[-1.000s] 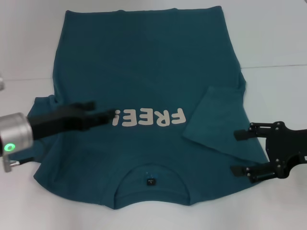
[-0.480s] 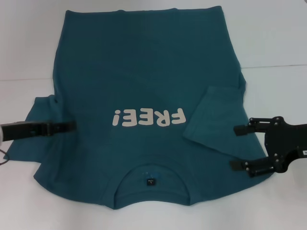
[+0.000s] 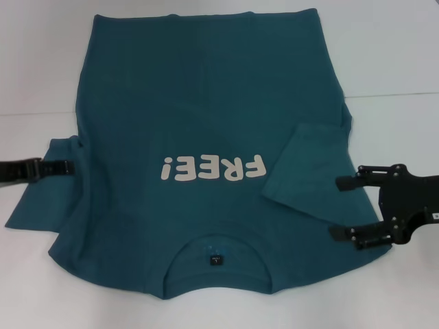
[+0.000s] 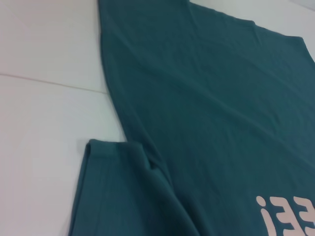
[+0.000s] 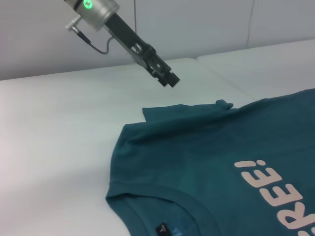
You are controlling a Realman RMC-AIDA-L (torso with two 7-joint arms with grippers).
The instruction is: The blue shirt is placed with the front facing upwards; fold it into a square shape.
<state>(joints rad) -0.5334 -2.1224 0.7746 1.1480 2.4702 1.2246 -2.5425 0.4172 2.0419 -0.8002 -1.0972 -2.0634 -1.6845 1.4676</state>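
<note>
One blue shirt (image 3: 206,123) lies print-up on the white table (image 3: 391,55) — two grippers flank it: right gripper (image 3: 341,207) fingers apart over its folded-in sleeve, left gripper (image 3: 63,168) at the opposite sleeve, fingers apart too.

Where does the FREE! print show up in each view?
Head view: FREE! print at mid-shirt, upside down.
Left wrist view: only its end, at the corner.
Right wrist view: partly visible, at the edge.
Shared landmark: left sleeve.

The blue shirt (image 3: 206,123) lies print-up, its right sleeve folded inward.
</note>
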